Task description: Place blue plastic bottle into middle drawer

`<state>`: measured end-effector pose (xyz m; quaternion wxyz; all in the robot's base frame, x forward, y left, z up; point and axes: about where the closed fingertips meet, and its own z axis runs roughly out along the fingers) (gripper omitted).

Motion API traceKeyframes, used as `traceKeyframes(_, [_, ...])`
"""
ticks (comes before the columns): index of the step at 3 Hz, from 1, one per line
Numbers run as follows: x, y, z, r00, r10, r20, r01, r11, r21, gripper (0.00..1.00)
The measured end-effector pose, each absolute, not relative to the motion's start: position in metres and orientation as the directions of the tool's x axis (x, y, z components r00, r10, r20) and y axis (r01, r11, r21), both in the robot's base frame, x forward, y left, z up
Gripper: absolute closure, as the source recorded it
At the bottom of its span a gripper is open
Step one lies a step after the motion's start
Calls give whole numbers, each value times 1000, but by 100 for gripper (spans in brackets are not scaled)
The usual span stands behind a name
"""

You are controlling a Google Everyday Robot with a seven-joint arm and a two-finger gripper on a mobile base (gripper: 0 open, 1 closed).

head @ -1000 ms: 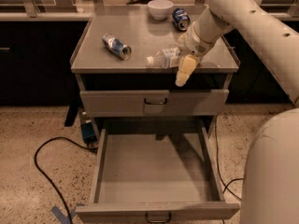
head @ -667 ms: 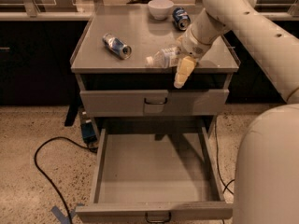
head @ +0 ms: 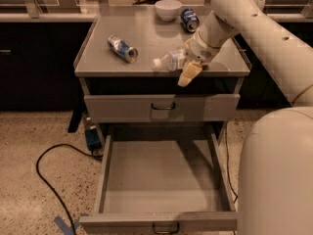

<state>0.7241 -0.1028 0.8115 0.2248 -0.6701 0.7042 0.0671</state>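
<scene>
The blue plastic bottle [head: 168,61], clear with a white cap pointing left, lies on its side near the front edge of the cabinet top. My gripper [head: 188,71] comes down from the right and is closing around the bottle's body. One cream finger [head: 188,76] hangs over the top's front edge; the other is hidden behind the bottle. The middle drawer [head: 161,180], grey metal, is pulled wide open below, and nothing lies in it. Its dark wire handle [head: 165,227] shows at the bottom edge.
A blue-and-silver can [head: 122,48] lies on the top at left. Another can [head: 189,19] and a white bowl [head: 168,9] stand at the back. The upper drawer [head: 161,107] is shut. A black cable [head: 54,180] runs over the floor at left. My white arm [head: 274,48] and base [head: 279,175] fill the right.
</scene>
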Motion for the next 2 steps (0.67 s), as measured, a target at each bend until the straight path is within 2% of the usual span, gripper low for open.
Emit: traceKeyframes(2, [724,-103,820,-1,-913,-407,-974,93,-207,86])
